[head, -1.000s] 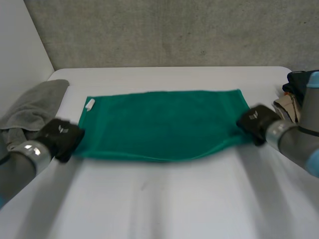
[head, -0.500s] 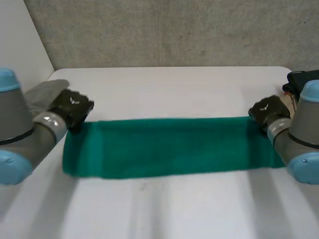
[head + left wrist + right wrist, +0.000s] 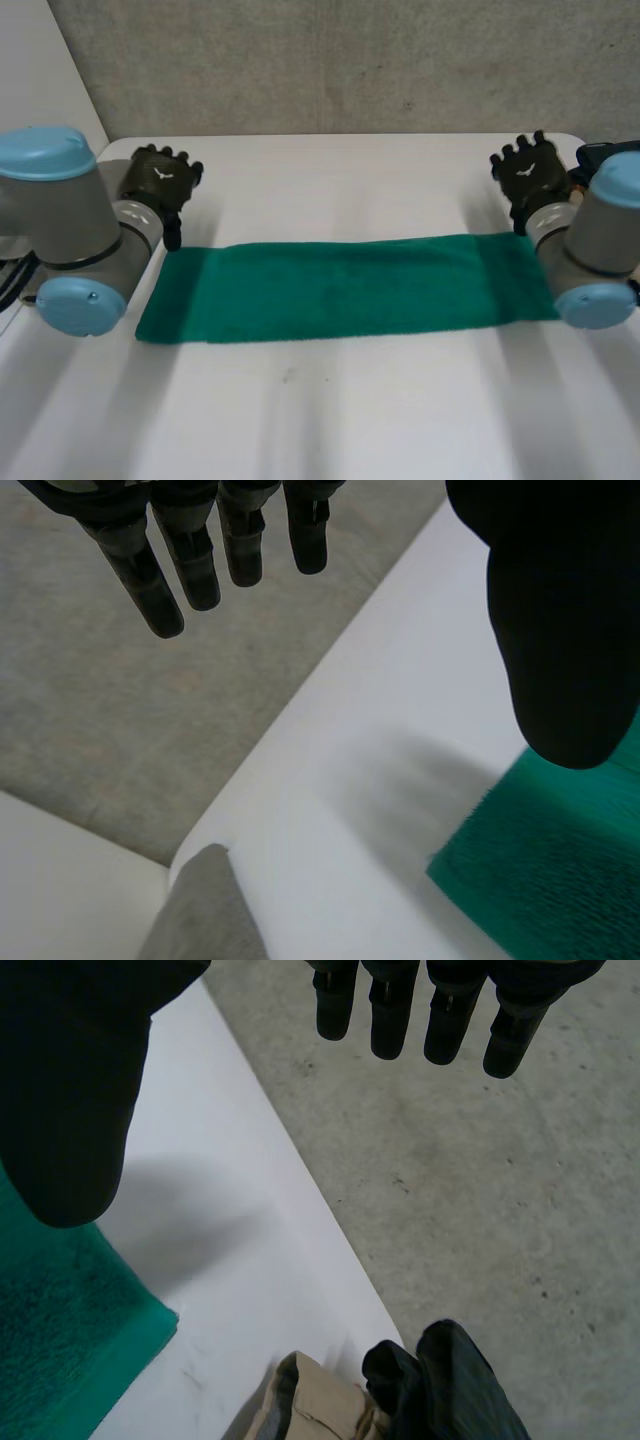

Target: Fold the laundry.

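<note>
Nearest us the white worktop lies bare. Just beyond it the green towel is spread flat as a long, narrow band running from one arm to the other.

The left robot hand hangs just past the towel's far corner on its own side. Its fingers are straight and spread wide, its thumb stands apart from them, and it holds nothing. In its wrist view that corner of the towel lies on the worktop under the thumb. Whether the thumb touches the cloth, we cannot tell. A grey cloth lies farther out, beside the hand at the worktop's edge.

The right robot hand sits likewise just past the other far corner, wide open and empty, fingers straight. The towel's corner lies below its thumb. A beige garment and a black garment rest together at the worktop's edge, on the hand's outer side.

Behind both hands rises a grey concrete wall.
</note>
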Motion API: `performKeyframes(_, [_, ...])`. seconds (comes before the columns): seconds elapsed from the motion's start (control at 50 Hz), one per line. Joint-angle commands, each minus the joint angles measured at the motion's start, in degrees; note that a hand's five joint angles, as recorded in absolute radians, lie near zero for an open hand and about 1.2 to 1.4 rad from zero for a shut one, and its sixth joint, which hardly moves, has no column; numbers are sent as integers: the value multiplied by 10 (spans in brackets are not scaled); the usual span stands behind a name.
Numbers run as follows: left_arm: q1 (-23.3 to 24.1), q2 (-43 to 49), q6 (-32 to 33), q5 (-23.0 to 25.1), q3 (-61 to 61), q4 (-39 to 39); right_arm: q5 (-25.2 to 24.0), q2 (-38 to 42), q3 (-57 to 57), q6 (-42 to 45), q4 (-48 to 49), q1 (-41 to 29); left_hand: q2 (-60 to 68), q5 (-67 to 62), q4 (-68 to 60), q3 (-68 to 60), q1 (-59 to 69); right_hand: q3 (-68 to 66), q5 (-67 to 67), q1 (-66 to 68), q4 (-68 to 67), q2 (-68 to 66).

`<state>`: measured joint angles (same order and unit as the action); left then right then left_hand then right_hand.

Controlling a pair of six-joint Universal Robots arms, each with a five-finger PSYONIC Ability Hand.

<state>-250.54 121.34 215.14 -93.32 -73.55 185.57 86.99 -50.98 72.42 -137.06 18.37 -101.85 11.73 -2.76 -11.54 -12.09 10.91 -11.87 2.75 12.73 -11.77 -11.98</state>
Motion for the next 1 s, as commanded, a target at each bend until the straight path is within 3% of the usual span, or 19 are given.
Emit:
performKeyframes(0.02, [-7,-63,-16,-8,-57,-10,-59,-108,45,-76,-143,52,-17,28,15,21,-9,19,-27,-27,18,20])
performKeyframes(0.14, [-8,-123,-19,30,-148,-11,-129,-159,118,-70,-256,110,-17,28,15,21,-9,-96,87,87,-97,-94])
performKeyframes(0.28, [-7,-149,-23,66,-205,15,-187,-149,198,-49,-187,150,-17,28,15,21,-9,-190,181,181,-191,-189])
performKeyframes(0.5, [0,-145,-40,58,-211,22,-179,-69,219,-39,-59,147,-17,28,15,21,-9,-215,206,206,-216,-214])
performKeyframes(0.54, [1,-146,-44,58,-212,22,-171,-60,214,-36,-59,147,-17,28,15,21,-9,-354,345,345,-355,-353])
performKeyframes(0.56, [1,-147,-47,58,-213,22,-159,-57,206,-36,-59,150,-17,28,15,21,-9,-678,669,669,-679,-677])
performKeyframes(0.68, [1,-160,-57,56,-221,20,-135,-95,224,-65,-66,182,-17,28,15,21,-9,-681,673,673,-682,-680])
performKeyframes(0.86, [-10,-193,-61,60,-242,19,-133,-168,222,-2,-94,277,-17,28,15,21,-9,-681,673,673,-682,-680])
performKeyframes(0.92, [-14,-200,-62,62,-247,18,-124,-177,212,23,-103,277,-17,28,15,21,-9,-681,673,673,-682,-680])
performKeyframes(1.0, [-21,-211,-65,68,-252,16,-111,-187,198,34,-92,221,-17,28,15,21,-9,-681,673,673,-682,-680])
